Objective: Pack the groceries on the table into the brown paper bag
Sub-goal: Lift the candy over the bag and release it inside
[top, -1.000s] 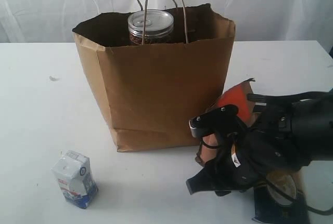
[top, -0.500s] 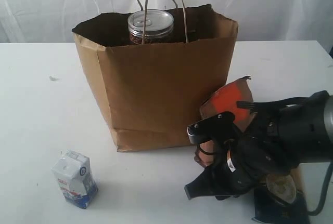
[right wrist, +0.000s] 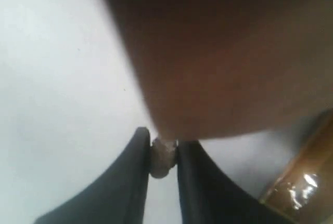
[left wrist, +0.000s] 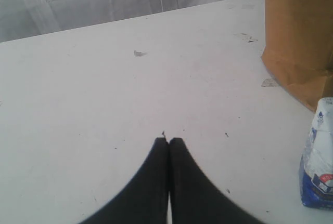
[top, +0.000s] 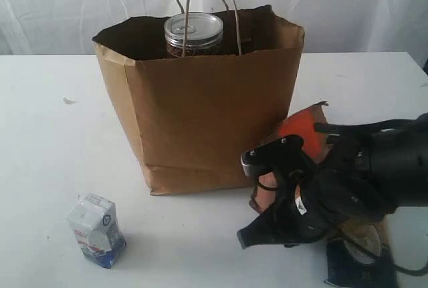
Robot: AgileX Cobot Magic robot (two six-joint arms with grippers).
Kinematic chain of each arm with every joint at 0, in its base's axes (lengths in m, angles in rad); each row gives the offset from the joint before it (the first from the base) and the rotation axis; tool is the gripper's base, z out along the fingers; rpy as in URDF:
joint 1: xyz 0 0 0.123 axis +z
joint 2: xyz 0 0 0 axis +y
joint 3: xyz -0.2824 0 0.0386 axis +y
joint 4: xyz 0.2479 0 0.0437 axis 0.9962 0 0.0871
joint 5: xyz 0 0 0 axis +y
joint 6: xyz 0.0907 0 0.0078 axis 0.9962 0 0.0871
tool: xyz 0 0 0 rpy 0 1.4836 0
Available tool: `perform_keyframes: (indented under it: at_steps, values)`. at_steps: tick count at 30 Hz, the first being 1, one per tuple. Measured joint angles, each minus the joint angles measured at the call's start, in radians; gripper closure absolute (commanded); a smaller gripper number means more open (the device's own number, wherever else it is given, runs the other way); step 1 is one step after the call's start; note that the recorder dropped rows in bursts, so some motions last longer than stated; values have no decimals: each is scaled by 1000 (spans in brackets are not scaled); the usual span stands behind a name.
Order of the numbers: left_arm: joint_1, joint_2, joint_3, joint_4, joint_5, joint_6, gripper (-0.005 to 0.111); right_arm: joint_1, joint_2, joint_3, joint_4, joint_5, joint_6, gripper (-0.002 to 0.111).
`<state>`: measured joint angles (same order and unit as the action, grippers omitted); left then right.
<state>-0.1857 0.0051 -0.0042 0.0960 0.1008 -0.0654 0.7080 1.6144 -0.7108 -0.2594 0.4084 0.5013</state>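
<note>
Nearest, in front of the brown paper bag and off its left corner in the exterior view, the small white-blue carton stands on the table. The left gripper, fingertips pressed together and holding nothing, hangs over bare tabletop apart from the bag's base. By the bag's front right corner, the right gripper pinches a pale edge of the tilted brown-orange pouch. Inside the bag, the dark pull-tab can rises above the rim.

Your left gripper: jaws pressed together, nothing between. Your right arm reached in low from right side. Your right gripper clamped thin edge of brown-orange pouch, fingers nearly touching.
</note>
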Motion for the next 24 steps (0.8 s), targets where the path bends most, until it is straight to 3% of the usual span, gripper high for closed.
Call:
perform_keyframes:
  at_steps: [6, 14, 24]
  values:
    - [0, 0, 0, 0, 0, 0, 107, 43, -230, -13, -5, 63, -28, 108]
    - [0, 0, 0, 0, 0, 0, 107, 70, -525, -162, -44, 120, -75, 108]
    - [0, 0, 0, 0, 0, 0, 107, 70, -464, -424, -243, 233, -2, 108]
